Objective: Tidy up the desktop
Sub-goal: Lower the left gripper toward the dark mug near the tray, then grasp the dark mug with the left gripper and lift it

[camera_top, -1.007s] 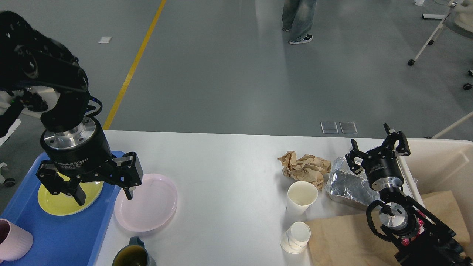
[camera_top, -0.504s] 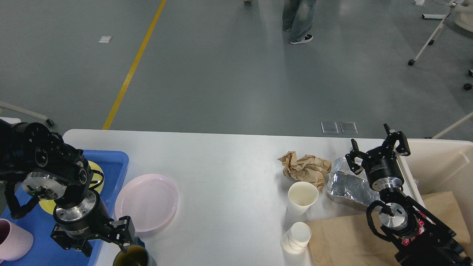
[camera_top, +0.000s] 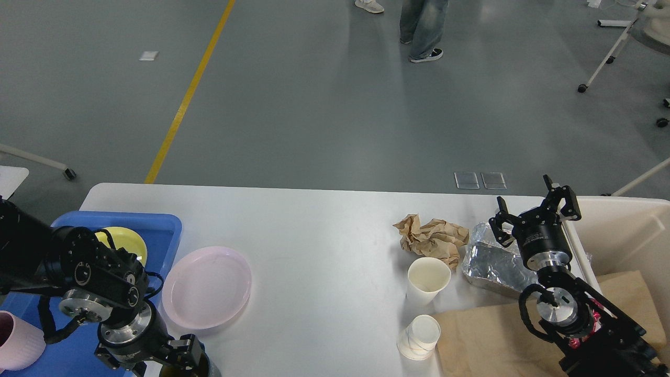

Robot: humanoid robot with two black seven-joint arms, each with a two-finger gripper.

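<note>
Left hand sunk to the counter's near edge; right hand unchanged.

Since half a second ago the left hand [camera_top: 157, 361] has dropped lower and nearer, now at the counter's [camera_top: 324, 235] near left edge over the dark mug [camera_top: 199, 369], which it mostly hides; whether its fingers are apart or gripping I cannot tell. More of the yellow plate [camera_top: 128, 242] now shows in the blue tray [camera_top: 162, 225] at the left edge, with the pink cup [camera_top: 18, 340] at the tray's near end. The pink plate [camera_top: 207, 287] lies just beside the tray. The right hand [camera_top: 534, 212] is held as before, fingers spread, above the foil packet [camera_top: 489, 262] near the right edge. Crumpled brown paper [camera_top: 432, 235], an upright paper cup [camera_top: 428, 280] and a stack of paper cups [camera_top: 419, 336] lie nearby, the beige bin [camera_top: 623, 230] beyond. The white counter spans the view; behind is grey floor with a yellow line [camera_top: 191, 89] and a person's legs [camera_top: 421, 26].
</note>
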